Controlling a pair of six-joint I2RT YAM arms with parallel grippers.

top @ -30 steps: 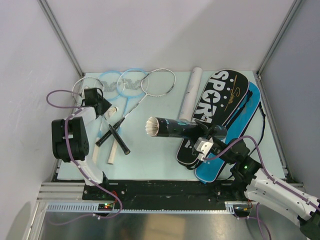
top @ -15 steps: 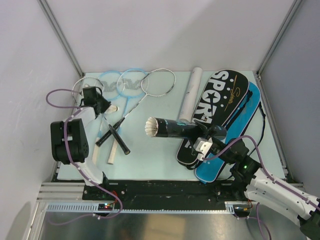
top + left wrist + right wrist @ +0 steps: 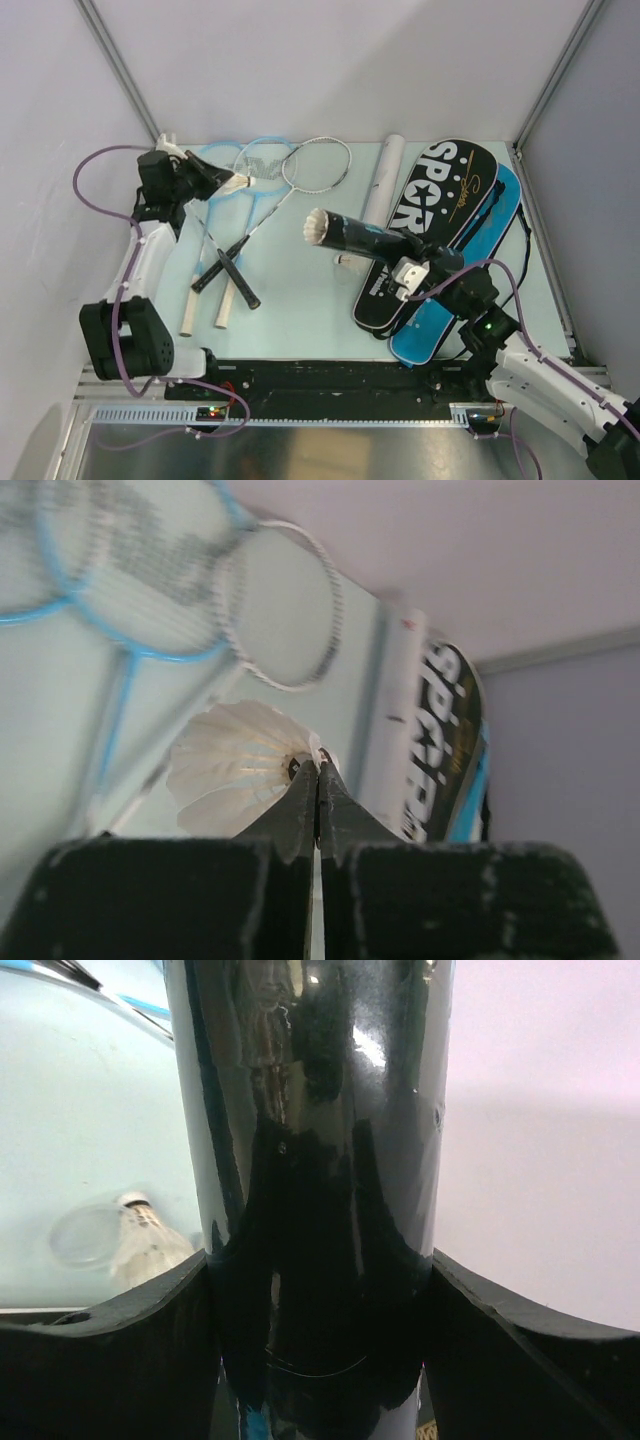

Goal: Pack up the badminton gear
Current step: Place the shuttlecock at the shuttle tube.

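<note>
We find the overhead view bright and even, lit from above: only soft, short shadows lie on the table [image 3: 300,290] beside the black tube [image 3: 365,238], and nothing is blown out. At the right wrist the tube's glossy wall carries white glare streaks near its top, and the loose shuttlecock [image 3: 135,1240] left of it is soft. At the left wrist the rackets [image 3: 140,590] are blurred, the pinched shuttlecock [image 3: 230,765] fairly crisp and bright.

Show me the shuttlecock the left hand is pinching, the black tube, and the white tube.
shuttlecock [image 3: 232,768]: left wrist view, on its white feather skirt.
black tube [image 3: 360,240]: top external view, midway along its barrel.
white tube [image 3: 383,182]: top external view, middle of its length.
</note>
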